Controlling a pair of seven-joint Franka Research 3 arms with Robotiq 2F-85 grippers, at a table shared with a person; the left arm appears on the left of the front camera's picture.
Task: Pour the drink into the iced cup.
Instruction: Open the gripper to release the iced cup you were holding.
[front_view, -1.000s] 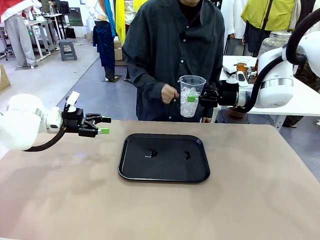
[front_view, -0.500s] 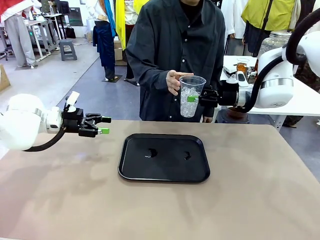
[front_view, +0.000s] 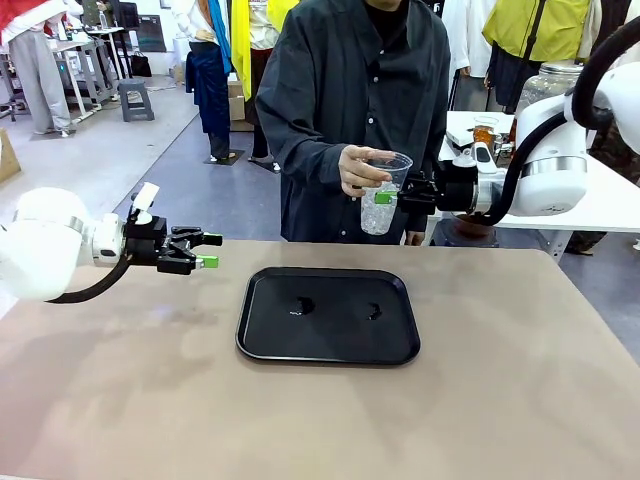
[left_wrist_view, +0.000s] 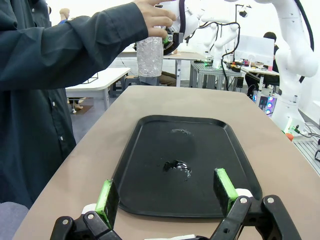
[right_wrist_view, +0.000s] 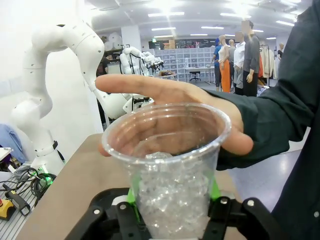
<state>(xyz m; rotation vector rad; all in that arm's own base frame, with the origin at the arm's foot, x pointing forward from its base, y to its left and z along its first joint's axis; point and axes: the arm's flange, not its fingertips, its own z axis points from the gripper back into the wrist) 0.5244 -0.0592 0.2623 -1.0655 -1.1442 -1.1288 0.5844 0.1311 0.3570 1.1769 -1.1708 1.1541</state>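
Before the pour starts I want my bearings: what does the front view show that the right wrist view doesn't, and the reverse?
The front view adds the black tray with two small wet spots, and the left gripper, open, left of it. The right wrist view adds a close look into the clear plastic cup: ice inside, nothing amber. Both share the right gripper shut on the cup and the person's hand at its upper part.
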